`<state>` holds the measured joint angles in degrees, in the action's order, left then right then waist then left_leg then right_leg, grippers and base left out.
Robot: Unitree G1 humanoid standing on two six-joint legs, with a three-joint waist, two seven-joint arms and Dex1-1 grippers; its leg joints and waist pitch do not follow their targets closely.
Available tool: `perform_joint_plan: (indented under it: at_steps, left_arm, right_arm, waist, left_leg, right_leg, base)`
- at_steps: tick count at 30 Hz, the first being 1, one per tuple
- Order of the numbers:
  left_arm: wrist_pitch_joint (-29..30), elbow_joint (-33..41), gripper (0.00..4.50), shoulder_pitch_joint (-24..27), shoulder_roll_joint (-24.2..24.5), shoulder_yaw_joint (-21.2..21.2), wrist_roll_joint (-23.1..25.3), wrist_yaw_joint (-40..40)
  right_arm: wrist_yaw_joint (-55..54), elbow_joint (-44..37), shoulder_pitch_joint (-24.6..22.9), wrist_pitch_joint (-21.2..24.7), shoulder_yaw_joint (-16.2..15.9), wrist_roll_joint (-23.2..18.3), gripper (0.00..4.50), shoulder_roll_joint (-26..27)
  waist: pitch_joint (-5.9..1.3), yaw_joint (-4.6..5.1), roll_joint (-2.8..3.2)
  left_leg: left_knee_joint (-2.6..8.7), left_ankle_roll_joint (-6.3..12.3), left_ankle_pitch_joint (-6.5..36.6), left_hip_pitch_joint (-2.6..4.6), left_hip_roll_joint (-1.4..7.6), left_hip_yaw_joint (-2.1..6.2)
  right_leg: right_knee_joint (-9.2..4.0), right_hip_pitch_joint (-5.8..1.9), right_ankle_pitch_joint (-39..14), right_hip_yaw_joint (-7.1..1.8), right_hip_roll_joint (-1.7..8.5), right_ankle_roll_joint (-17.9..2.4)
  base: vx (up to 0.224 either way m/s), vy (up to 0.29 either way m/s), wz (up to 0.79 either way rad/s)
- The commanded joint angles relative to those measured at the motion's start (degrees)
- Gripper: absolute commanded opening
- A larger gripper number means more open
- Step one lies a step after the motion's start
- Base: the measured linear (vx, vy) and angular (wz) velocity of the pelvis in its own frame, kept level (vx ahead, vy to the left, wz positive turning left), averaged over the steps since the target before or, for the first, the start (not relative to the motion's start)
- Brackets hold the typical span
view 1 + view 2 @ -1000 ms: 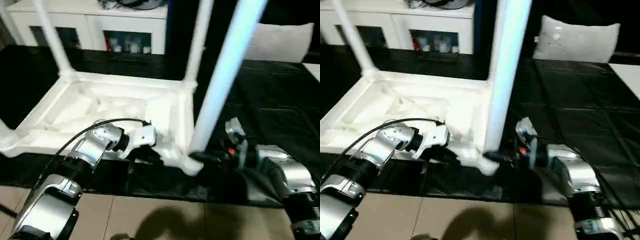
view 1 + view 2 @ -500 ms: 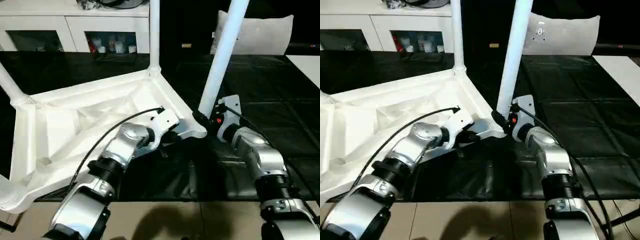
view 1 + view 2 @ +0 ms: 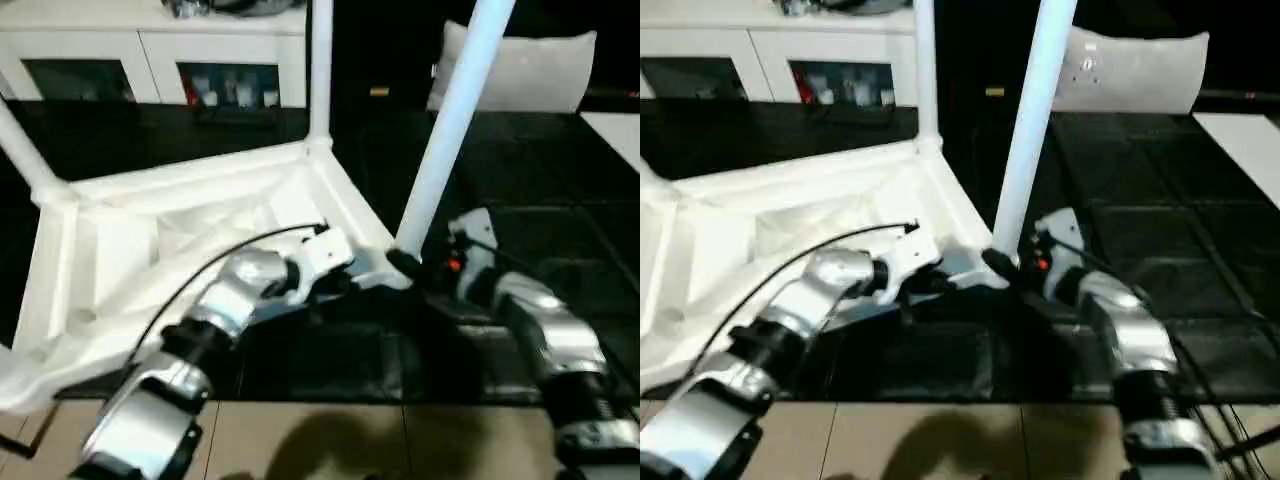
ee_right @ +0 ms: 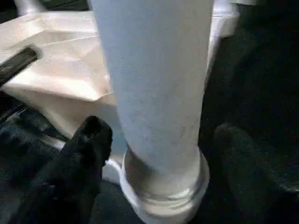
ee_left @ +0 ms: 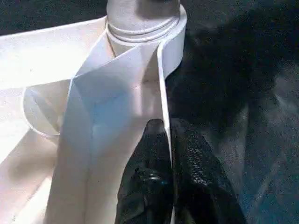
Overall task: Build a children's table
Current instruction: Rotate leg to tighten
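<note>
Tabletop of white plastic lies upside down on a black mat, its ribbed underside facing up and its near right corner just in front of the robot. Legs rise from its corners: one at the far right corner, one at the left, and one at the near right corner, leaning slightly to the right as it goes up. Behind the mat, at the far side, stands a white cabinet with glass doors, and to its right a pale cushion.

Nearest the robot, the left gripper pinches the thin upright rim of the tabletop beside the corner socket, one black finger on each face of the wall, clenched on it. To its right, the right gripper straddles the base of the near right leg where it enters the socket; its fingers stand apart on either side of the leg, and contact cannot be made out.
</note>
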<state>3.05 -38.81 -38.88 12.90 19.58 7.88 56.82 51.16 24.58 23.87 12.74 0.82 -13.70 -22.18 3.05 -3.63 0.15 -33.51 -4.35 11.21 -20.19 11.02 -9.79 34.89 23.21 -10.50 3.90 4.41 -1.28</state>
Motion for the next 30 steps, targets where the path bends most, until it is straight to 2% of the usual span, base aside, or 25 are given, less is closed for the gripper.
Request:
perform_joint_plan:
  at_steps: [1,2,7,8,11,15,18,21,27,30]
  left_arm:
    - [-3.6,0.1,0.00,1.1,1.9,2.4,-0.2,5.8]
    - [-4.4,0.6,0.00,1.3,3.3,3.3,-0.3,9.0]
    - [-6.5,0.8,0.00,1.5,5.2,4.0,-0.8,13.6]
    - [-7.9,0.6,0.00,1.3,6.2,4.5,-0.9,16.6]
    - [-9.3,0.6,0.00,1.2,7.2,5.0,-1.7,19.6]
    - [-9.8,2.0,0.00,1.4,9.1,6.2,-3.1,25.9]
    - [-10.4,2.4,0.00,1.4,9.6,6.5,-3.0,27.5]
    - [-10.7,2.5,0.00,1.4,9.8,6.7,-3.2,28.1]
    - [-10.9,2.4,0.00,0.9,9.7,6.7,-3.3,28.6]
    - [-10.8,2.1,0.00,1.0,9.6,6.5,-3.3,28.4]
  right_arm:
    - [6.3,-2.5,-0.9,-1.7,-1.7,-1.1,3.90,-2.3]
    - [10.3,-3.1,-1.3,-2.3,-2.5,-1.8,3.90,-3.9]
    - [17.1,-3.5,-1.7,-2.5,-3.7,-2.9,3.90,-6.1]
    - [21.2,-4.0,-2.1,-2.8,-5.0,-3.1,3.90,-7.5]
    - [24.0,-4.1,-2.3,-2.4,-6.0,-3.5,3.90,-8.4]
    - [27.4,-4.4,-2.3,-0.5,-7.2,-4.3,3.90,-9.0]
    - [28.7,-4.9,-2.5,0.7,-7.8,-4.9,3.53,-8.9]
    - [29.6,-5.5,-2.9,1.0,-8.2,-5.2,3.39,-8.8]
    - [31.6,-6.8,-3.6,2.9,-9.2,-6.6,2.75,-8.5]
    - [31.8,-7.1,-3.8,4.1,-9.4,-7.1,2.65,-8.3]
  waist:
    - [-3.69,-0.55,-0.78]
    - [-3.61,-0.61,-0.98]
    - [-3.58,-1.47,-0.70]
    - [-3.67,-1.93,-0.59]
    - [-3.73,-2.33,-0.70]
    - [-3.67,-2.73,-0.65]
    - [-3.67,-2.97,-0.50]
    - [-3.70,-3.09,-0.61]
    - [-3.74,-3.13,-0.58]
    - [-3.77,-3.17,-0.53]
  left_leg:
    - [3.33,5.50,8.3,-0.39,1.62,0.24]
    - [3.36,5.62,8.5,-0.36,1.75,0.18]
    - [3.41,5.26,8.9,-0.10,2.08,0.10]
    - [3.36,5.11,8.8,0.02,2.16,0.09]
    - [3.36,5.36,8.1,-0.13,2.23,0.11]
    - [3.43,4.89,8.5,0.01,2.21,0.07]
    - [3.51,4.21,9.1,0.19,2.37,0.10]
    - [3.50,4.00,9.1,0.06,2.29,0.12]
    - [3.48,3.91,8.7,-0.03,2.19,0.15]
    - [3.46,3.89,8.3,0.05,2.25,0.14]
  right_leg:
    - [-4.69,-3.75,-12.3,-2.42,3.69,-11.4]
    - [-4.72,-3.60,-12.5,-2.51,3.71,-11.2]
    - [-4.59,-3.33,-13.4,-2.44,3.78,-11.9]
    - [-4.51,-3.30,-12.8,-2.45,3.82,-12.3]
    - [-4.06,-3.44,-10.3,-2.49,3.76,-12.8]
    - [-4.20,-3.35,-12.1,-2.48,3.90,-12.6]
    - [-4.16,-3.20,-12.2,-2.53,3.87,-12.7]
    - [-4.10,-3.34,-11.7,-2.52,3.90,-12.7]
    - [-4.19,-3.43,-12.2,-2.46,3.88,-12.2]
    - [-4.10,-3.33,-11.5,-2.49,3.86,-12.4]
  base:
    - [0.000,0.000,0.00]
    - [0.000,0.000,0.00]
    - [0.000,0.000,0.00]
    - [0.000,0.000,0.00]
    - [0.000,0.000,0.00]
    - [0.000,0.000,0.00]
    - [0.000,0.000,0.00]
    - [0.000,0.000,0.00]
    - [0.000,0.000,0.00]
    - [0.000,0.000,0.00]
